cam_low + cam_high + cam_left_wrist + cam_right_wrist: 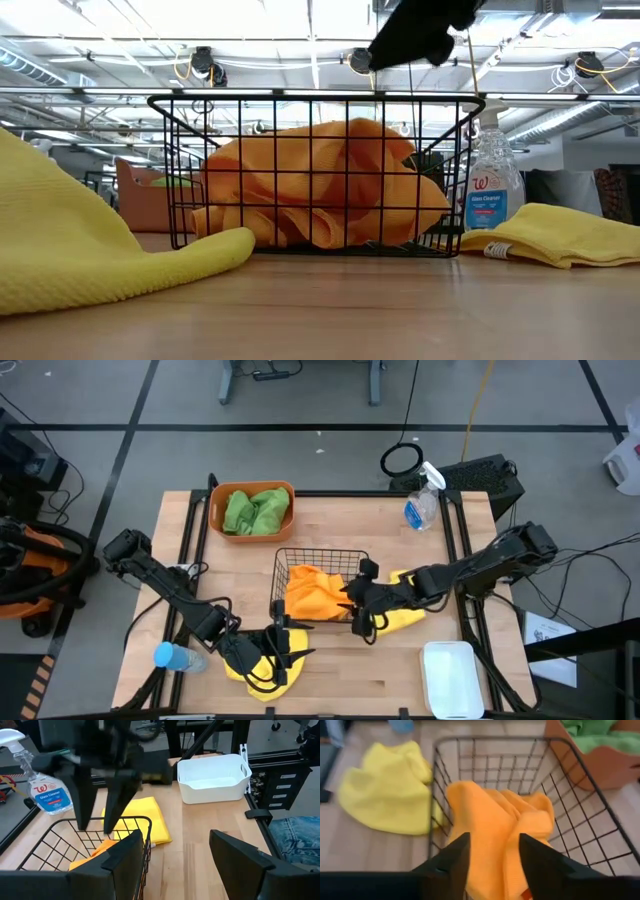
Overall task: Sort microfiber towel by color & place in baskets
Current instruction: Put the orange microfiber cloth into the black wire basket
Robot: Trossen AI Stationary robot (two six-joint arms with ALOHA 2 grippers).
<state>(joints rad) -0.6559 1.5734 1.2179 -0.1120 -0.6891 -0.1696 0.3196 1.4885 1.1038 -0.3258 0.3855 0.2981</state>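
The orange towels (312, 596) are seen lying in the black wire basket (283, 559), where the right gripper (352, 600) is held over the right rim, jaws parted and empty. It should be lifted clear of the wires before being swung right to the yellow towel (407, 619) just beside the basket. The left gripper (281, 650), open and empty, is parked over the near yellow towel (256, 678).

Fuzzy orange cloth towels (312, 596) fill the black wire-mesh metal basket (284, 561). It stands on a smooth pale wooden table (340, 520). The white plastic bin (452, 678) looks glossy.

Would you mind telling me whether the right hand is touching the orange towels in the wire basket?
Cannot tell. In the right wrist view the open right hand overlaps the orange towels in the wire basket, showing neither contact nor gap; the high view is no clearer.
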